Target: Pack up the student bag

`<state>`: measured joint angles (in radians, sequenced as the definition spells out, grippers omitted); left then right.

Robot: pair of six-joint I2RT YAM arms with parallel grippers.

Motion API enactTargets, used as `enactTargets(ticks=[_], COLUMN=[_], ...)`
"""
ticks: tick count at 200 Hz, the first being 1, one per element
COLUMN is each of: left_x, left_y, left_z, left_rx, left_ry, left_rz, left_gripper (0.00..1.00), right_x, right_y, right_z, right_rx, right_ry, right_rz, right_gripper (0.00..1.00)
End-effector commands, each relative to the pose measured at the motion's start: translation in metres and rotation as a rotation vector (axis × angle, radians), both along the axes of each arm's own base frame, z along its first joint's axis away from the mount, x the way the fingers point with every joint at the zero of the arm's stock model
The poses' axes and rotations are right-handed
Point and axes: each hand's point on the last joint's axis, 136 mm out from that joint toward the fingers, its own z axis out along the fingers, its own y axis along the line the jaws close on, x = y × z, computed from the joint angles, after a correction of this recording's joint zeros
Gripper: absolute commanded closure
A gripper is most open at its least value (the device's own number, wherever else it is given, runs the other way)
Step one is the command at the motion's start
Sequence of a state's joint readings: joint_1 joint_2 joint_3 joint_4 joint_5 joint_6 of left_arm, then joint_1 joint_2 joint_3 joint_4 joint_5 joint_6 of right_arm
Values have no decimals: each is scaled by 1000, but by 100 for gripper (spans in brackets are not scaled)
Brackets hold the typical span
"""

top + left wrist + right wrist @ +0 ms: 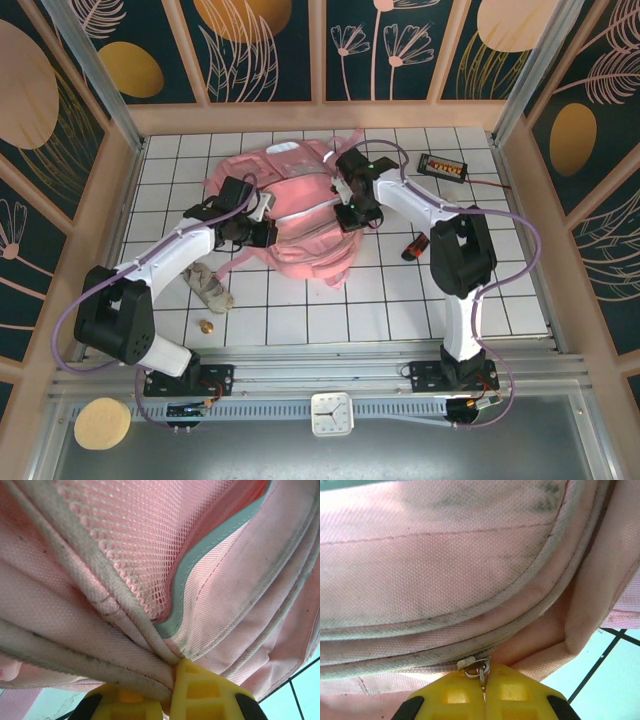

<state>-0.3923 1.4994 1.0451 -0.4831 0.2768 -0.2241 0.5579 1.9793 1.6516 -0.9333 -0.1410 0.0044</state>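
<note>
Pink bag (300, 240) sits upper-middle of the frame on the tiled surface (400, 300), left tool (170, 682) pinched on its seam (75, 656), right tool (484, 682) clamped tight on the zipper pull (479, 670).

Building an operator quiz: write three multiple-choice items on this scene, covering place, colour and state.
1. Where is the student bag? A) middle of the table B) far right corner C) on the front rail
2. What colour are the gripper fingers? A) blue B) yellow C) white
3. What is the right gripper doing? A) hanging open B) gripping a bottle C) shut on the zipper pull
Answers: 1 A, the top view shows it on the central tiles; 2 B, both wrist views show yellow; 3 C, the metal pull sits pinched between closed fingers.
</note>
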Motion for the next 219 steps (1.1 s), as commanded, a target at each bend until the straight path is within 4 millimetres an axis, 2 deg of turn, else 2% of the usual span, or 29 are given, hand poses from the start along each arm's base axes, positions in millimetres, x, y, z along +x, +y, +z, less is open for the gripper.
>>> enactTargets(ticks=[1,22,48,70,86,105,121,125,135,141,152,165,185,203,217,219], left_x=[14,14,16,22,33,50,70,74,83,85,84,73,44,14,0,-3], left_y=[36,25,44,70,86,106,108,107,100,94,82,70,51,25,5,3], left_z=[15,17,7,-9,-6,-1,10,13,18,21,24,30,39,51,67,65], left_rx=[140,135,250,390,445,504,506,500,468,434,356,243,28,-256,-484,-505], left_ry=[-73,-96,-128,-108,-119,-128,-158,-164,-165,-156,-129,-86,7,121,175,191], left_rz=[17,-106,-90,-17,62,155,194,201,206,200,199,234,317,411,469,481], left_gripper=[100,100,100,100,100,100,100,91,55,39,23,3,1,1,1,1], right_x=[12,15,21,19,15,5,-9,-11,-24,-29,-39,-46,-49,-49,-48,-48], right_y=[-39,-48,-61,-73,-77,-73,-52,-48,-26,-14,6,25,45,57,63,64], right_z=[28,28,28,29,30,30,36,38,41,43,43,42,39,43,47,48], right_rx=[-90,-135,-204,-222,-210,-177,-105,-97,-40,-9,50,102,174,240,274,278], right_ry=[-126,-169,-208,-211,-197,-173,-152,-156,-139,-130,-99,-72,-35,-17,-12,-12], right_rz=[-51,-42,-55,-79,-85,-73,-35,-31,0,6,11,4,-21,-35,-33,-31], right_gripper=[100,100,100,100,100,100,100,100,100,100,100,100,100,100,100,100])
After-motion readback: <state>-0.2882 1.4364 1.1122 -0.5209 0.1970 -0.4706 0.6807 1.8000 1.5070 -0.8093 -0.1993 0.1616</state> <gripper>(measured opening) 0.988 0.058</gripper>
